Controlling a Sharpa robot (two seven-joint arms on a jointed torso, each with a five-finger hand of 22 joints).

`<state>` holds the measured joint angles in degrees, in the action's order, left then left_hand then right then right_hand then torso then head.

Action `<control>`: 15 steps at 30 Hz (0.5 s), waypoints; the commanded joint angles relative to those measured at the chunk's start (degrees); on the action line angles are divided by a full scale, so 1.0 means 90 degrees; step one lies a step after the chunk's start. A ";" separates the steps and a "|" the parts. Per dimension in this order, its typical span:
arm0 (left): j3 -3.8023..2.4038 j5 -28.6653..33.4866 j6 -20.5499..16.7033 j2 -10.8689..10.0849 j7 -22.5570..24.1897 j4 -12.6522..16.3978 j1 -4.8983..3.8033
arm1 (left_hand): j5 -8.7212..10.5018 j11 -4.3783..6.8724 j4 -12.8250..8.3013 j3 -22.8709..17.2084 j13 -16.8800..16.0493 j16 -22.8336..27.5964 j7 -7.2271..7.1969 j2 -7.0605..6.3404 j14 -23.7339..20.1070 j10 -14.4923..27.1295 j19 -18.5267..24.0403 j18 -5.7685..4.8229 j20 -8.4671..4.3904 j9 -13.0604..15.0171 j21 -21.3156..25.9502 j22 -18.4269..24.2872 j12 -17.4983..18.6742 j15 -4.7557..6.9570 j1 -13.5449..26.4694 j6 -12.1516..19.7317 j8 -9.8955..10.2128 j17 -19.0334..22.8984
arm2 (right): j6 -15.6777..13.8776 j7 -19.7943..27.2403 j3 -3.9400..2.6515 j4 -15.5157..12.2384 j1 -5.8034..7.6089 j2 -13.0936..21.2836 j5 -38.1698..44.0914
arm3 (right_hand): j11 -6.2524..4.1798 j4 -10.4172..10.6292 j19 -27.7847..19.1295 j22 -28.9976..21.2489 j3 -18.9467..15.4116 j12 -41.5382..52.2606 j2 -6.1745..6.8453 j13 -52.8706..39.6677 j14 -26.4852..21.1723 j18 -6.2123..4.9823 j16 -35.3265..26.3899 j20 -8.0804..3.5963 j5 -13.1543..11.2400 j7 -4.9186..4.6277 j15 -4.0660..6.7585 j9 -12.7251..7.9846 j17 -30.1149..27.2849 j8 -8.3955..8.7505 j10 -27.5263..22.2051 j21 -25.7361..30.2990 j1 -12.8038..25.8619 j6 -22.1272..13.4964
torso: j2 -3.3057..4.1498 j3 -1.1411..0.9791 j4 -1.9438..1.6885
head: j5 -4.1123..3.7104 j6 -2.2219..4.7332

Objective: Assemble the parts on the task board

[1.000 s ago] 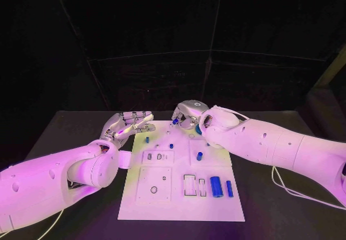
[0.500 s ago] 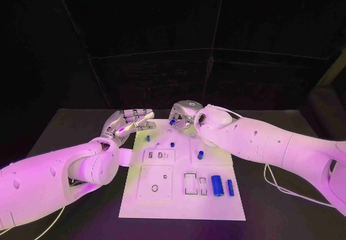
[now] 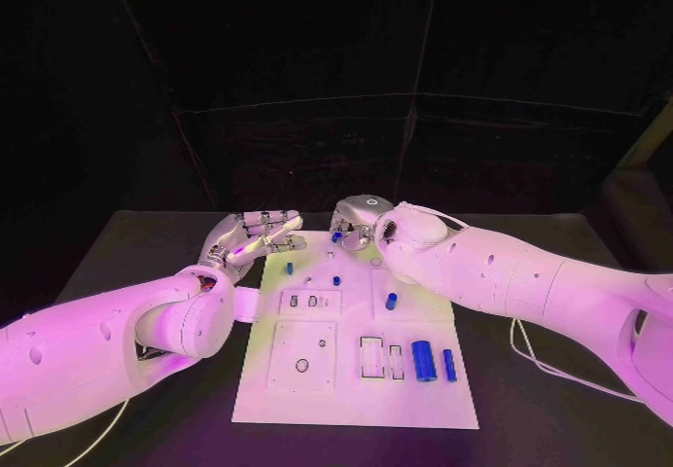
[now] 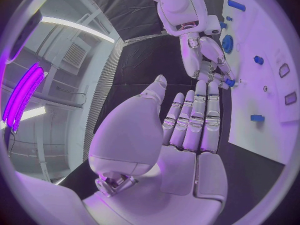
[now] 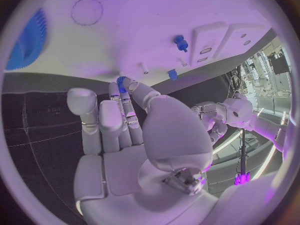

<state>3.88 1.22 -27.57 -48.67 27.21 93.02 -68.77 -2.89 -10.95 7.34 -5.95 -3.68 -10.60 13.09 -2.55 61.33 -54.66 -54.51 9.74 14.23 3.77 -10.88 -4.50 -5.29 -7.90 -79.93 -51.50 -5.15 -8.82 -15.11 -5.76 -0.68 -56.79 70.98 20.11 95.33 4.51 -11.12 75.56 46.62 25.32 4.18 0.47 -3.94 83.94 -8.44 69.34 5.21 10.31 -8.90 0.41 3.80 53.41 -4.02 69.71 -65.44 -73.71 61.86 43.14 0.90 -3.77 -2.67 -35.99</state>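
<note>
Task board (image 3: 351, 389): white plate lying flat in the middle of the black table (image 3: 140, 253), long side running away from me.

Small blue part (image 5: 121, 83): pinched at the fingertips of my right hand (image 3: 358, 229), at the far end of the board about midway across. In my right wrist view the piece sits at the tips of two fingers, the rest of the fingers curled beside them.

Blue gear (image 5: 26, 41): flat on the far end of the board, beside my right hand.

Blue pegs: one standing upright (image 3: 289, 268) near the far left edge, a smaller one (image 3: 336, 280) just right of it toward the middle, a third (image 3: 391, 302) further right and nearer me.

Blue cylinders: a thick one (image 3: 422, 361) and a thin one (image 3: 449, 364) lying side by side at the near right of the board, next to two rectangular slots (image 3: 371, 357).

Left hand (image 3: 253, 239): holding nothing, fingers straight and lying close together, raised at the far left corner of the board, its tips well above those of my right hand and clear of them.
</note>
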 commanded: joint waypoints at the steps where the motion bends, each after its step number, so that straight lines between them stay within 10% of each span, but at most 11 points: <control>1: -0.0008 0.0004 0.0086 0.0010 0.0019 0.0014 -0.0014 | 0.0007 0.0015 -0.0038 0.0005 0.0001 0.0027 0.0052 0.0034 0.0028 0.0015 -0.0038 0.0076 -0.0011 0.0001 0.0016 0.0010 0.0010 0.0001 0.0054 0.0035 0.0019 -0.0007 | -0.0007 -0.0196 -0.0003 0.0016 0.0011 -0.0020 0.0175 | 0.0013 0.0038 -0.0036 0.0005 -0.0013 -0.0019 0.0073 0.0006 0.0081 0.0100 0.0020 0.0019 -0.0026 0.0012 0.0006 0.0011 -0.0006 0.0003 -0.0036 -0.0041 0.0014 -0.0003 | 0.0004 0.0000 -0.0003 | -0.0004 -0.0001; 10: -0.0008 0.0004 0.0097 0.0009 0.0016 0.0021 -0.0016 | 0.0007 0.0015 -0.0038 0.0005 0.0001 0.0027 0.0052 0.0034 0.0028 0.0015 -0.0038 0.0076 -0.0011 0.0001 0.0016 0.0010 0.0010 0.0001 0.0054 0.0035 0.0019 -0.0007 | 0.0148 -0.0102 -0.0003 0.0084 0.0011 -0.0078 0.0161 | 0.0067 0.0144 -0.0108 -0.0066 0.0000 -0.0076 0.0200 0.0026 0.0067 0.0089 0.0030 0.0056 -0.0030 -0.0036 -0.0045 -0.0013 -0.0017 0.0061 -0.0209 -0.0011 0.0107 -0.0180 | 0.0009 -0.0002 0.0009 | 0.0015 -0.0006; 15: -0.0008 0.0004 0.0098 0.0000 0.0013 0.0024 -0.0019 | 0.0007 0.0015 -0.0038 0.0005 0.0001 0.0027 0.0052 0.0034 0.0028 0.0015 -0.0038 0.0076 -0.0011 0.0001 0.0016 0.0010 0.0010 0.0001 0.0054 0.0035 0.0019 -0.0007 | 0.0041 -0.0061 -0.0003 0.0074 0.0011 -0.0061 0.0101 | 0.0157 0.0286 -0.0272 -0.0288 -0.0088 -0.0069 0.0467 0.0037 0.0023 0.0046 -0.0031 0.0136 -0.0103 -0.0077 -0.0121 -0.0025 -0.0148 0.0067 -0.0755 0.0128 0.0227 -0.0901 | 0.0006 0.0000 0.0003 | 0.0013 0.0000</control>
<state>3.88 1.24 -27.41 -48.66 27.12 93.09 -68.83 -2.89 -10.95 7.34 -5.95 -3.68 -10.60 13.09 -2.55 61.33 -54.66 -54.51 9.74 14.23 3.77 -10.88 -4.51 -5.29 -7.90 -79.94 -51.50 -5.15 -8.81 -14.50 -6.52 -0.67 -55.96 70.95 19.47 96.21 5.85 -8.92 73.55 44.26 24.56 3.75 4.26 -3.61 84.04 -8.45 69.34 6.54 9.68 -9.55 -0.32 3.59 52.29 -3.60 63.52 -64.46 -71.76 54.48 43.20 0.90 -3.72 -2.55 -36.04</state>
